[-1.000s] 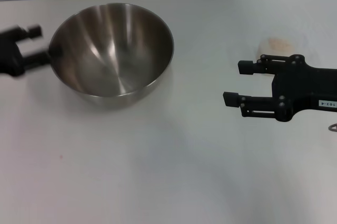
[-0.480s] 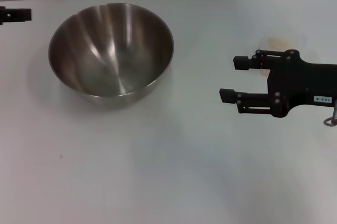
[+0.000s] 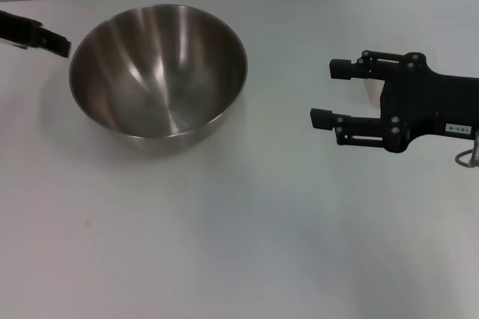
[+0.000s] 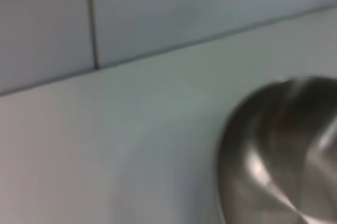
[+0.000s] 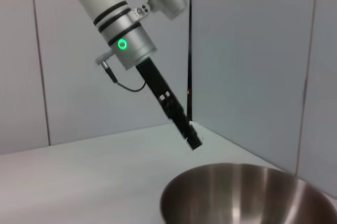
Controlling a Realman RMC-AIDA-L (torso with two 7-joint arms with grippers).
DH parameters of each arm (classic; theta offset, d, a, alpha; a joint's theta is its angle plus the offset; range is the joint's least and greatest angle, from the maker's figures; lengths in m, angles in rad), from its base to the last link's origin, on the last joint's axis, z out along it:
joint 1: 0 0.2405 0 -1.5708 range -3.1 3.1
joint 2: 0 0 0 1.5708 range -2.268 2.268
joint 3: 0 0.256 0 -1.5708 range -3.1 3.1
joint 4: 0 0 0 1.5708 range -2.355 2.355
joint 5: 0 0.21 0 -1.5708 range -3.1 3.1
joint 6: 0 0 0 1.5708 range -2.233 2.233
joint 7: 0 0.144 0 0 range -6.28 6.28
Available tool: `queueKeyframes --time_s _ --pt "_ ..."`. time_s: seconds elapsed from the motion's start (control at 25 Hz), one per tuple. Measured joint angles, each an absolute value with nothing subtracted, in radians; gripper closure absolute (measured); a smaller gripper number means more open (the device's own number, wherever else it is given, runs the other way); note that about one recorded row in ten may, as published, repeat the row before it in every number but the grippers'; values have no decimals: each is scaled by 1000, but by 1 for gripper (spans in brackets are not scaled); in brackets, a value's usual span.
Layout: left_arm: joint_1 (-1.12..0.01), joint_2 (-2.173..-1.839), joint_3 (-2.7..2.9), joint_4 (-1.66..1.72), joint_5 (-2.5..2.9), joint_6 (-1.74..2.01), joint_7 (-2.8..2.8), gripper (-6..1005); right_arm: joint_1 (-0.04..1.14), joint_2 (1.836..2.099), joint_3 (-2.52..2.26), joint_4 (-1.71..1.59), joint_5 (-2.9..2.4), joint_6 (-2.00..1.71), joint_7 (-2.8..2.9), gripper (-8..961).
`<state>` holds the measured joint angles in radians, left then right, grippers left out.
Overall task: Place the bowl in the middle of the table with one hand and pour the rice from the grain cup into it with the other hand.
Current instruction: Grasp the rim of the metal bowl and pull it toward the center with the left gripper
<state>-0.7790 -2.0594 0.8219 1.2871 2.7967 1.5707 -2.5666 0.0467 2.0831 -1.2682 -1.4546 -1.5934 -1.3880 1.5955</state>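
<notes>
Currently parked well to the right of the stainless-steel mixing bowl (image 3: 159,70), right gripper (image 3: 329,94) with fingers spread and empty, pointed across the white table (image 3: 239,244) toward it. Just off the bowl's far-left rim, left gripper (image 3: 61,43), nearer of the two and apart from the metal, finger state impossible to tell. Grain cup partly hidden behind the right gripper; small white label on the right gripper's body, too small to read.

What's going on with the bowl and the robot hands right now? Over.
Left end effector off the bowl's rim. Right end effector open, empty, off to the side. Steel bowl empty on the table. Grain cup partly hidden behind the right end effector.
</notes>
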Motion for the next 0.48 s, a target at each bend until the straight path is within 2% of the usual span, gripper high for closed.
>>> queueKeyframes --time_s 0.2,0.48 --pt "-802 -2066 913 1253 2820 1557 -2609 303 80 2082 -1238 -1363 -1574 -1399 1527 220" --pt "-808 -2068 932 1210 2817 1514 -2620 305 66 2082 -1236 -1344 -1527 -1404 1458 220"
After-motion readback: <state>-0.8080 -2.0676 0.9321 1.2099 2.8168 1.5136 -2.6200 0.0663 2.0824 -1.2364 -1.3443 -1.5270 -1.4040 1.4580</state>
